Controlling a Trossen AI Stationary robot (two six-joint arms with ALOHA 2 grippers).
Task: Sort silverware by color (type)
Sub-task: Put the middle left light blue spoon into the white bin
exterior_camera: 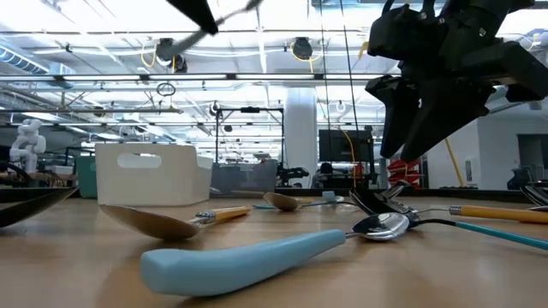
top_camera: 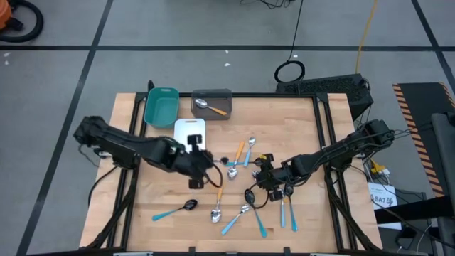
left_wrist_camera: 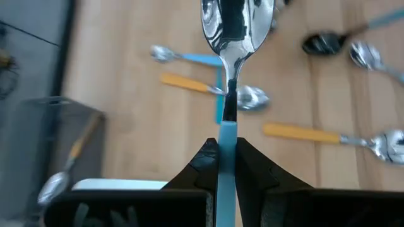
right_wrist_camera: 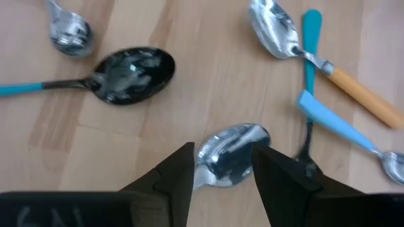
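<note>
left gripper jaws clenching thin light-blue plastic handle of shiny silver-bowled spoon, long axis pointing straight out, lifted over wooden counter near white tray | right gripper jaws parted, straddling silver spoon bowl lying on counter, right arm nearer | remaining spoons scattering mid-counter

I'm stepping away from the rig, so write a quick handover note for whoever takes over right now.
Left gripper: shut on a blue-handled spoon, lifted near the white tray.
Right gripper: open, low over a silver spoon bowl in the pile, nothing held.
Done: one orange-handled spoon lies in the grey tray.
Left: the teal tray looks empty; the remaining spoons lie loose on the table.
</note>
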